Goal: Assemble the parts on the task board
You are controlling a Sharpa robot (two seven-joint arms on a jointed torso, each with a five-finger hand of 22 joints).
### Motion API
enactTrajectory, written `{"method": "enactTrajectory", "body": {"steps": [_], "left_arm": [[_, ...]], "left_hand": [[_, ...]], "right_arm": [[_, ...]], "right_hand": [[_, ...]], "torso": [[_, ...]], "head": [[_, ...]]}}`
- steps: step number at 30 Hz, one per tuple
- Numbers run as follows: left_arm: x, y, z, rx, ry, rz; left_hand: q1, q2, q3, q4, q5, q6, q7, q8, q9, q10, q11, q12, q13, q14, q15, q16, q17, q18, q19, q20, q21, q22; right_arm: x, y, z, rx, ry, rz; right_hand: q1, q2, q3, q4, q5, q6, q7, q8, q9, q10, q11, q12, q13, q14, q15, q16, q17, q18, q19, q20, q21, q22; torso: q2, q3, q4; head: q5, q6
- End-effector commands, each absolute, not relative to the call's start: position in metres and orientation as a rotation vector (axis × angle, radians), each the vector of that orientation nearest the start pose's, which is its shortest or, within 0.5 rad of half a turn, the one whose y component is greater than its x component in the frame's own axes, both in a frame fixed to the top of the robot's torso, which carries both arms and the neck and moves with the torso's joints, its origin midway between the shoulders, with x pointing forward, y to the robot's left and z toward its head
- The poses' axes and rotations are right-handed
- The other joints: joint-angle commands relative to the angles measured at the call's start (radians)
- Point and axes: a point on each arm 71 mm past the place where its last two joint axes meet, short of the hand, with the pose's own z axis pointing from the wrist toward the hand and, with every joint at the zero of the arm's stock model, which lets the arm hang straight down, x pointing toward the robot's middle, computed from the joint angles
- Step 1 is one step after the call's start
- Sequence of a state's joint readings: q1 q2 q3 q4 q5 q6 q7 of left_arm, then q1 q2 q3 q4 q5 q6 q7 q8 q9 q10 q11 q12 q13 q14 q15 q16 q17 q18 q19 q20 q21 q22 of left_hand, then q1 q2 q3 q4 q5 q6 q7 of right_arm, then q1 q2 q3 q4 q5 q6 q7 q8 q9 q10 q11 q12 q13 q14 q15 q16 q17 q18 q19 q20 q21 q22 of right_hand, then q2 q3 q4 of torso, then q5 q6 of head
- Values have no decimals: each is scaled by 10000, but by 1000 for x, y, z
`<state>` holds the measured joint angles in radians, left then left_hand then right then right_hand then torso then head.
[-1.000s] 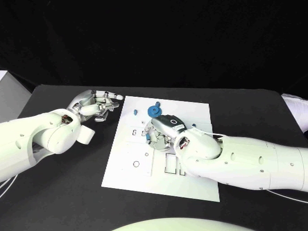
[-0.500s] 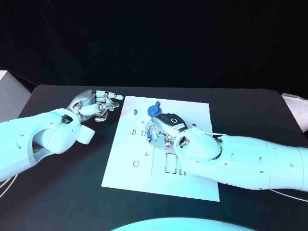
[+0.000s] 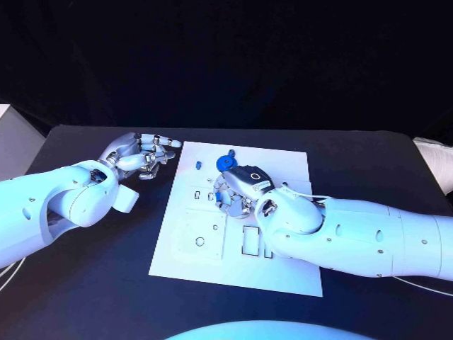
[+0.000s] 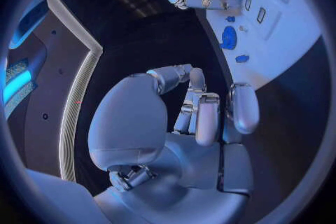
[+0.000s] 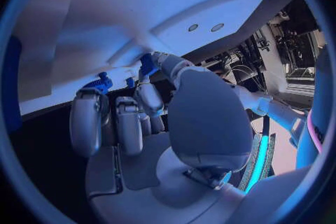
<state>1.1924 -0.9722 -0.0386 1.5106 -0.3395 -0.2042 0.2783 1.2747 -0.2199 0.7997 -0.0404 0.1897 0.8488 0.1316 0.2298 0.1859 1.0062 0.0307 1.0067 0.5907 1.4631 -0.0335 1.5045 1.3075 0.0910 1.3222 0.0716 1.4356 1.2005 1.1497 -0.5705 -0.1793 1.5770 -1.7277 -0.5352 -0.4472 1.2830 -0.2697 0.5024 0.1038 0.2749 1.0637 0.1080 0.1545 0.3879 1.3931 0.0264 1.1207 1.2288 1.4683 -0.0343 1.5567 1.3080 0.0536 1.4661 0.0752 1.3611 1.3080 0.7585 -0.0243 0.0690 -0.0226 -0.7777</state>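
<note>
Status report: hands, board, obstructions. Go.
Left hand curled, holding nothing, off the white task board. Right hand over board centre, pinching a small blue part. Round blue part standing at the far edge. No obstruction seen.

Task board [image 3: 288, 177]: white, marked with dark outlined slots. Round part [image 3: 226, 163] just beyond the right hand's [image 3: 242, 191] silver fingers: blue. Small piece at those fingertips appears blue, partly hidden. Table [image 3: 369, 163]: black.

Legible text, labels, brands, numbers, signs: none showing on the task board [image 3: 288, 273], the parts, the hands or the table.
</note>
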Motion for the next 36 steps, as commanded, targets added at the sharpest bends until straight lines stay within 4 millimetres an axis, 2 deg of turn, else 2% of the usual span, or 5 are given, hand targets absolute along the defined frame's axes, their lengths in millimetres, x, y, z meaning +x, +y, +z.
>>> {"method": "enactTrajectory", "body": {"steps": [1, 11, 24, 29, 36], "left_arm": [[482, 265, -183, -8140, 16194, -13622], [482, 265, -183, -8136, 16213, -13620], [482, 265, -183, -8121, 16241, -13619], [482, 265, -183, -8115, 16251, -13622], [482, 265, -183, -8114, 16259, -13619]], "left_hand": [[-42, 40, -36, -7, -35, 11, 61, 0, 16, 22, 59, -31, -7, 509, 72, 21, 1156, -108, 17, 42, -18, 8], [-42, 40, -36, -7, -35, 11, 61, 0, 16, 22, 59, -31, -7, 509, 72, 21, 1156, -108, 17, 42, -18, 8], [-42, 40, -36, -7, -35, 11, 61, 0, 16, 22, 59, -31, -7, 509, 72, 21, 1156, -108, 17, 42, -18, 8], [-37, 57, -72, -8, -34, 25, 68, -5, 19, 15, 68, -38, -16, 508, 82, 19, 1154, -108, 21, 52, -18, 10], [-37, 57, -72, -8, -34, 25, 68, -5, 19, 15, 68, -38, -16, 508, 82, 19, 1154, -108, 21, 52, -18, 10]], "right_arm": [[430, -64, -229, -2632, 15566, 6428], [431, -64, -229, -2614, 15583, 6408], [431, -63, -229, -2551, 15575, 6373], [431, -63, -229, -2530, 15565, 6371], [432, -63, -229, -2518, 15573, 6350]], "right_hand": [[-51, -10, -37, 34, -41, 75, 7, 57, 15, 55, -28, 17, 1, 937, -79, -2, 2248, -92, 212, -96, 37, 1576], [-87, -32, -69, 53, -108, 54, 13, 45, 14, 58, -23, 32, 19, 938, -78, -1, 2252, -90, 208, -99, 24, 1573], [-185, -35, -206, 158, -600, 41, 9, 36, 26, 67, -21, 49, 57, 939, -76, 0, 2256, -88, 208, -102, -1, 1578], [-230, -17, -321, 250, -987, 36, 4, 32, 33, 67, -22, 36, 63, 940, -77, 2, 2262, -90, 215, -103, 0, 1590], [-243, -14, -341, 270, -1026, 35, 5, 30, 33, 69, -20, 38, 67, 938, -77, -3, 2251, -86, 208, -103, -21, 1581]], "torso": [[-5, -3, -1], [-2, -3, -1], [0, 0, -7], [-2, -1, -1], [-2, -1, 1]], "head": [[-1, -4], [-4, -9], [-12, -12], [-15, -18], [-22, -21]]}}
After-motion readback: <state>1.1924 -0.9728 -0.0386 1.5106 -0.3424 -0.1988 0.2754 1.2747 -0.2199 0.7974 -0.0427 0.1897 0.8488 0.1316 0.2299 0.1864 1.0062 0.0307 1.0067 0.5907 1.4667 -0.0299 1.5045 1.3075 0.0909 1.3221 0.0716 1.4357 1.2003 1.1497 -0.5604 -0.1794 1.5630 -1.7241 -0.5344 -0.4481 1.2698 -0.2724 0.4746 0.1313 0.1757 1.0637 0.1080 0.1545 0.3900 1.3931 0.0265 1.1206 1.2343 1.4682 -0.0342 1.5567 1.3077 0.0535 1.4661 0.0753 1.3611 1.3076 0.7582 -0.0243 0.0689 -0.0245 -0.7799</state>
